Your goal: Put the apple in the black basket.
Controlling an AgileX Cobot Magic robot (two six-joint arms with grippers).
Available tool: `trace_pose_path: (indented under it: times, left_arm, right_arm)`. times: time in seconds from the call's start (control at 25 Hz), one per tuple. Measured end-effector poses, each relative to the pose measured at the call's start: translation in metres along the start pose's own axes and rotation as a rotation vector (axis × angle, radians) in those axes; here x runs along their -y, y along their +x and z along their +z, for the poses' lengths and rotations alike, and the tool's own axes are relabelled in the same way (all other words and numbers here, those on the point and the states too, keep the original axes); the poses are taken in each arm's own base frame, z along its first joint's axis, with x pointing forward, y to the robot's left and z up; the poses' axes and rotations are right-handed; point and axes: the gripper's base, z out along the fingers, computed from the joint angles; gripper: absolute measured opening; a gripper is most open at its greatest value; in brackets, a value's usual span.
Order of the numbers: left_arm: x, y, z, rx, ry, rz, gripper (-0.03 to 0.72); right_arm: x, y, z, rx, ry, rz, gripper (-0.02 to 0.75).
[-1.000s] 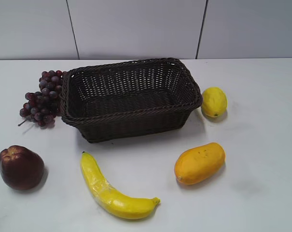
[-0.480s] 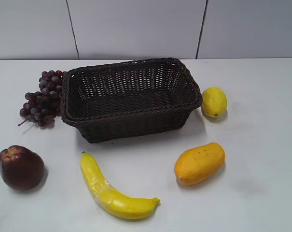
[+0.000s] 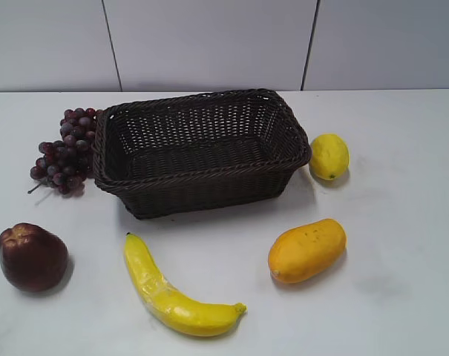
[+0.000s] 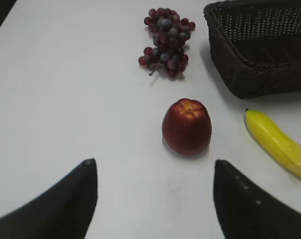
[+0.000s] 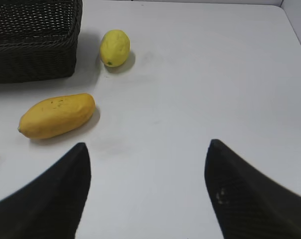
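Note:
The dark maroon apple (image 3: 32,256) sits on the white table at the front left, and shows upright in the left wrist view (image 4: 186,125). The black basket (image 3: 200,150) stands at the table's middle back, with nothing inside; its corner shows in the left wrist view (image 4: 259,45) and the right wrist view (image 5: 33,40). My left gripper (image 4: 153,162) is open and holds nothing, some way short of the apple, which lies ahead between the finger lines. My right gripper (image 5: 147,144) is open and holds nothing over bare table. Neither gripper shows in the exterior view.
A purple grape bunch (image 3: 64,152) touches the basket's left side. A banana (image 3: 172,293) lies in front of the basket. A yellow-orange mango (image 3: 307,250) lies at the front right, and a lemon (image 3: 329,156) sits by the basket's right end.

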Motion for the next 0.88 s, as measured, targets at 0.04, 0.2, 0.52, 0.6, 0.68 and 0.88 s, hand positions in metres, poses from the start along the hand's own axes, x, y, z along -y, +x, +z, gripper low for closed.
trace_pose_path:
  times: [0.04, 0.2, 0.52, 0.6, 0.68, 0.88]
  left_arm:
    - [-0.001, -0.002, 0.004, -0.030, 0.004, -0.007, 0.579]
    - [-0.003, -0.013, 0.022, -0.156, 0.021, -0.035, 0.602]
    - [-0.008, -0.050, 0.057, -0.331, 0.062, 0.012, 0.587]
    - [-0.009, -0.058, 0.067, -0.376, 0.080, 0.024, 0.587]
    - [-0.010, -0.067, 0.077, -0.410, 0.105, 0.043, 0.587]
    - [-0.013, -0.091, 0.098, -0.457, 0.132, 0.079, 0.587]
  right_arm:
    - [0.000, 0.000, 0.000, 0.000, 0.000, 0.000, 0.538]
    - [0.000, 0.000, 0.000, 0.000, 0.000, 0.000, 0.538]
    - [0.000, 0.000, 0.000, 0.000, 0.000, 0.000, 0.538]
    - [0.000, 0.000, 0.000, 0.000, 0.000, 0.000, 0.538]
    - [0.000, 0.000, 0.000, 0.000, 0.000, 0.000, 0.538]
    - [0.000, 0.000, 0.000, 0.000, 0.000, 0.000, 0.538]
